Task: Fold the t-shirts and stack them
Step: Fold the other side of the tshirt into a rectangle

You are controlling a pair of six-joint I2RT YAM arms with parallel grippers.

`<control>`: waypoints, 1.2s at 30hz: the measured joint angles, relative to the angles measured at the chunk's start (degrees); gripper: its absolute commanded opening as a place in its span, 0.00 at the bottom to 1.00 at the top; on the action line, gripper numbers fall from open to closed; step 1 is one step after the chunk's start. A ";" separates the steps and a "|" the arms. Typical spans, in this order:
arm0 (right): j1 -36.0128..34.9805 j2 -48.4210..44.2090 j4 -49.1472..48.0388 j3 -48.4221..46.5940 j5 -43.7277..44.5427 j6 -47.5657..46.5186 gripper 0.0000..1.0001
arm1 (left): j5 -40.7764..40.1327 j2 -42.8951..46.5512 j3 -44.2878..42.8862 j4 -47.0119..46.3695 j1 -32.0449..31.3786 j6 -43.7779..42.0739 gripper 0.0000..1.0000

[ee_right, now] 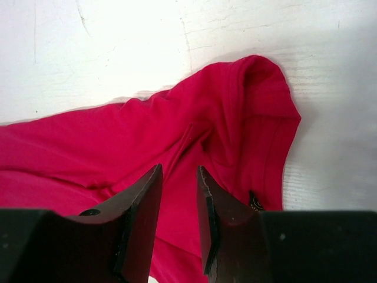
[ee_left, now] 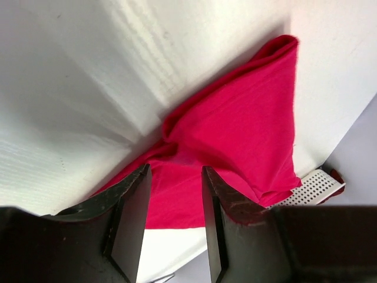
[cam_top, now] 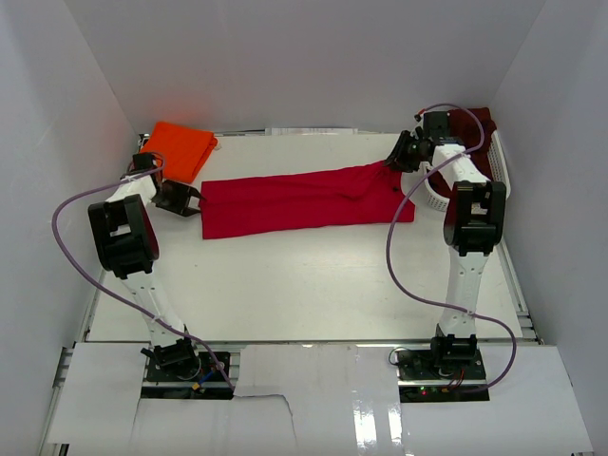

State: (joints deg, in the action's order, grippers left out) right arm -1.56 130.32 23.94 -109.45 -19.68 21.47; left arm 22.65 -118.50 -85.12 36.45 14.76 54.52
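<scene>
The bright red t-shirt (cam_top: 294, 199) lies on the white table as a long, loosely folded strip running left to right. My left gripper (cam_top: 193, 201) sits at its left end, open, with the red cloth (ee_left: 241, 130) lying just past the fingertips and nothing between them. My right gripper (cam_top: 393, 161) is over the strip's right end, also open, just above the red cloth (ee_right: 118, 141) near a sleeve. The orange t-shirt (cam_top: 180, 150) lies folded at the back left corner. The dark maroon t-shirt (cam_top: 478, 123) is bunched in the basket behind the right arm.
A white lattice basket (cam_top: 499, 176) stands at the back right against the wall; its corner (ee_left: 315, 186) shows in the left wrist view. White walls close in the table on three sides. The arm bases and purple cables sit along the near edge.
</scene>
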 measured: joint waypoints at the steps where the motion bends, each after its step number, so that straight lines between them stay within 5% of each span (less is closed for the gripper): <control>1: 0.00 -0.24 -0.44 0.39 0.00 -0.02 0.36 | 0.04 0.00 -0.22 -0.20 0.04 0.07 0.50; 22: -1.62 -7.87 -5.99 10.91 -6.95 -0.70 0.43 | 8.31 0.00 -9.51 -4.35 -2.23 -5.11 0.50; 36: -5.70 -11.47 -11.45 27.41 -13.18 2.80 0.47 | 8.39 0.44 -9.66 -3.91 -32.41 -22.49 0.55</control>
State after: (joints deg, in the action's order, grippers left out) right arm -7.27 118.85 12.49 -82.04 -32.86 24.27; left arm 31.05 -118.06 -94.78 32.53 -17.65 32.03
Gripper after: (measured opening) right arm 0.464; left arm 0.546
